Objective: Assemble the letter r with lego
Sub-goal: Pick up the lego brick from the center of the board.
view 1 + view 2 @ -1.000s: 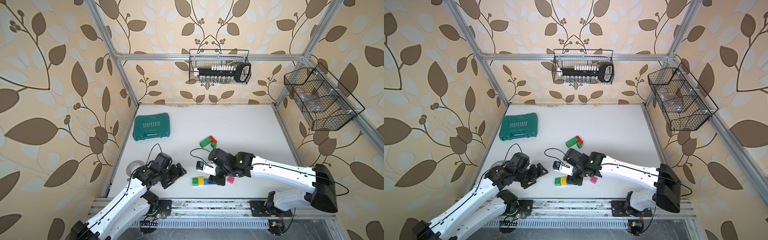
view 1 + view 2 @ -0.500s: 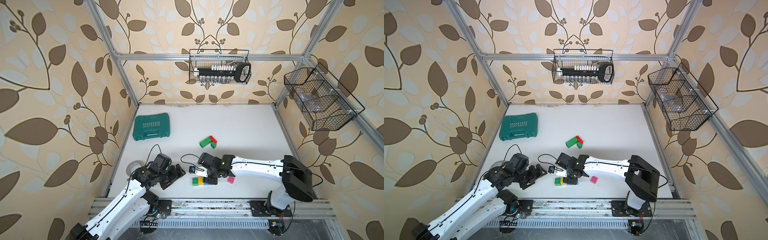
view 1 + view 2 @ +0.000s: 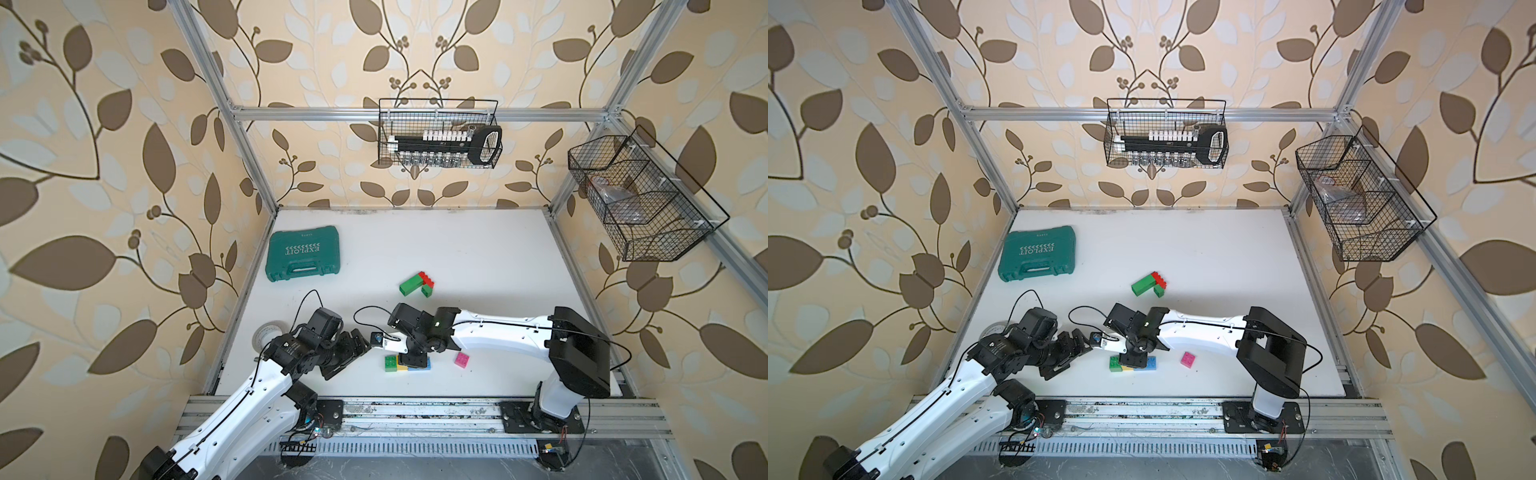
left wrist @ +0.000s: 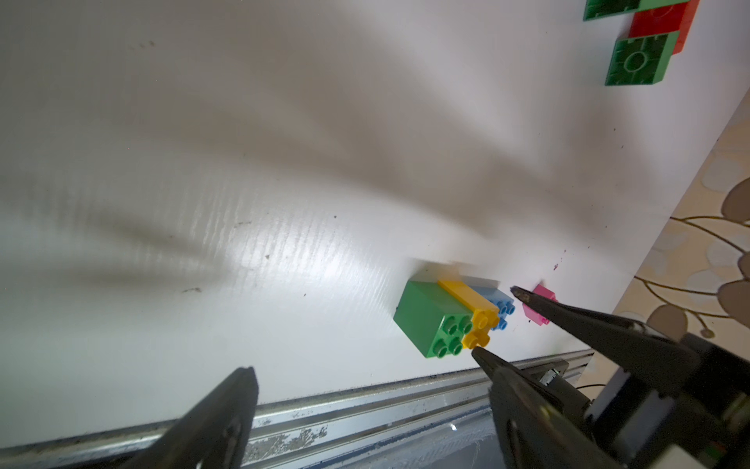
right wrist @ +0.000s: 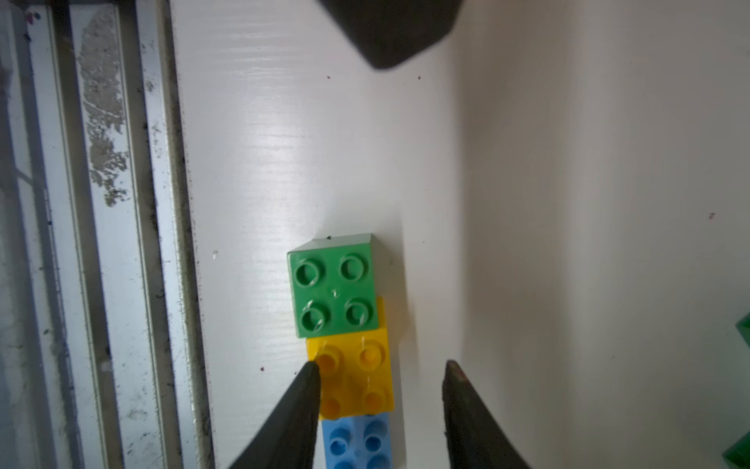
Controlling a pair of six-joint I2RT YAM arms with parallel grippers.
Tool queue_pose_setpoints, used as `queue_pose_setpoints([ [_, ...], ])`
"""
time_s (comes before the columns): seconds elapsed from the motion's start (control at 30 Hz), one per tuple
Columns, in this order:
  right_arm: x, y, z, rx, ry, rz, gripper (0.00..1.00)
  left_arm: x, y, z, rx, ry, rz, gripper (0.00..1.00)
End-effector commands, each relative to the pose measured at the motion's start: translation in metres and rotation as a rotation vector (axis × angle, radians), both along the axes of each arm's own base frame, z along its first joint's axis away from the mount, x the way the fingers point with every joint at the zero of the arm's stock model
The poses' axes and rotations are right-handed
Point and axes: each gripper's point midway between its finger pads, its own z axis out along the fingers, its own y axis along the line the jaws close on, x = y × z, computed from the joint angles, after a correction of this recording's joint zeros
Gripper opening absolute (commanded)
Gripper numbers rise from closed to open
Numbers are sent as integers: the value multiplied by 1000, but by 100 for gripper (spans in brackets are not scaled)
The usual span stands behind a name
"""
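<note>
Green brick (image 5: 332, 284), yellow brick (image 5: 365, 377), blue brick (image 5: 357, 442)

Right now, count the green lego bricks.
3: a square green brick beside the yellow brick up front; an oblong green brick and a small green brick by the red brick.

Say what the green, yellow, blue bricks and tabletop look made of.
Green brick, yellow brick, blue brick: likely hard moulded plastic, glossy; crisp studs, highlights, fine scratches on the green. Tabletop: white, semi-gloss sheet; faint parallel ribbing hints at corrugated plastic, maybe laminate.
</note>
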Motion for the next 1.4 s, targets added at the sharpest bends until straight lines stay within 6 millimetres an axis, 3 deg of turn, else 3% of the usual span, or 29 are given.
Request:
queue_pose_setpoints([
  [0.0,-7,9,4,21,29,32,47,1,3,-3,9,-13,3,92],
  [0.57,-11,5,-13,-32,52,47,46,-4,1,-11,-16,4,17,91],
  [0.87,-11,6,-14,-32,61,48,36,-6,-1,-14,-26,23,11,89],
  [0.97,-12,5,-14,-36,62,46,26,-6,-1,-14,-28,24,9,89],
  [1.07,-11,2,-11,-34,54,39,2,-6,-2,-14,-32,24,9,88],
  [1.1,-10,2,-8,-31,47,35,0,-5,-3,-14,-34,25,8,88],
  [1.37,7,-5,36,30,-27,-12,0,-2,-8,-12,-45,23,-15,85],
])
